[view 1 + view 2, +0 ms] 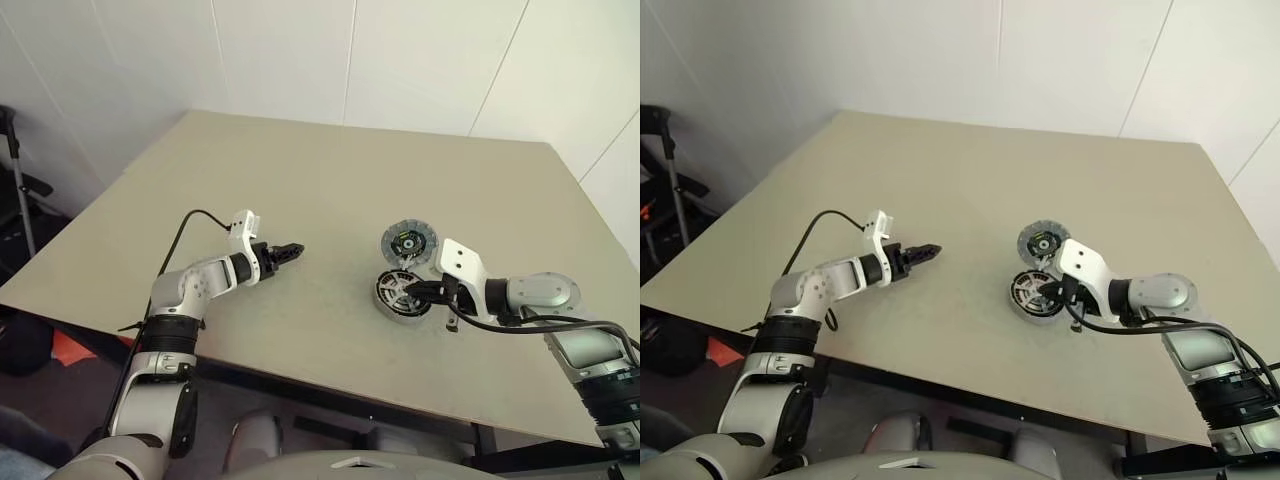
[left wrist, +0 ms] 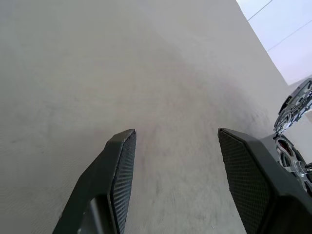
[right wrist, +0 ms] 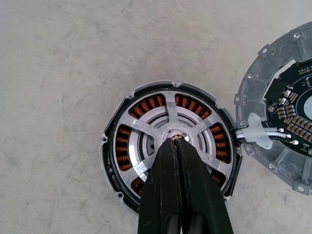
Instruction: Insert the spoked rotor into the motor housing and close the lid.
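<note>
Rotor seated in housing; lid open beside it.

Silver six-spoked metal rotor (image 3: 171,134) lies inside the round grey motor housing with copper windings (image 3: 113,146), apparently fully seated. Ribbed grey lid with dark circuit face (image 3: 287,122) lies flipped open, joined at the housing's edge; closing remains. Right hand (image 3: 179,140) clenched, empty, tips at the hub. Left hand (image 1: 291,249) released, well apart over beige tabletop (image 1: 330,180).

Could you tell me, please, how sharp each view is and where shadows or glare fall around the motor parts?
Right wrist view: the spoked rotor and copper windings in the motor housing are crisp, with a bright glint on one spoke; the closed fingers hide its lower spokes. Left wrist view: the table is soft, and the lid is cut by the frame edge. Left eye view: soft shadows lie under both arms.
</note>
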